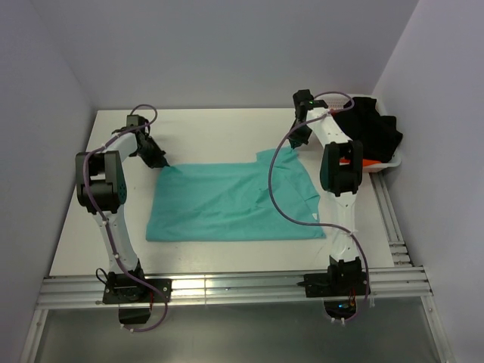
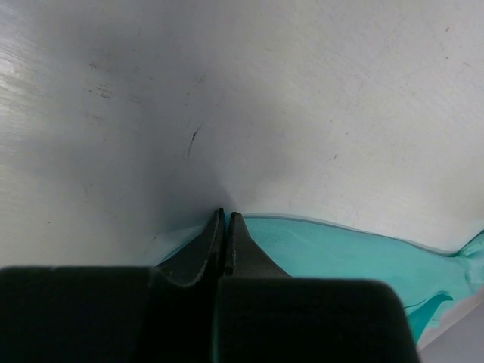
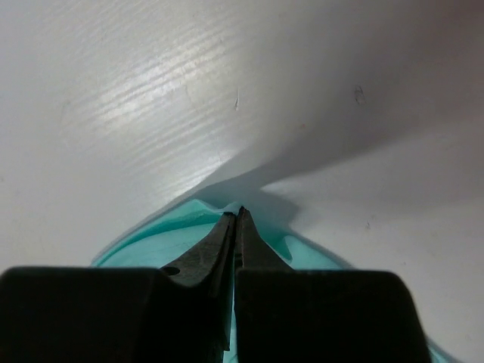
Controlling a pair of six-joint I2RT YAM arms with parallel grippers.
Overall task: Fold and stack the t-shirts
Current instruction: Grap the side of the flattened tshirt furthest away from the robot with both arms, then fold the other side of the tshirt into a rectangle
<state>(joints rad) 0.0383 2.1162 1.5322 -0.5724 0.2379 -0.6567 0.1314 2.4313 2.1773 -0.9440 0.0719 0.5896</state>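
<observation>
so teal tee [image 1: 227,206] corners nipped by l gripper [image 1: 162,164], r gripper [image 1: 290,145].

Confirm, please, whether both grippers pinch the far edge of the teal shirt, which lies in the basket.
Not quite: the top view shows the teal shirt spread on the table, not in the basket. The left gripper and right gripper do pinch its far edge.
</observation>
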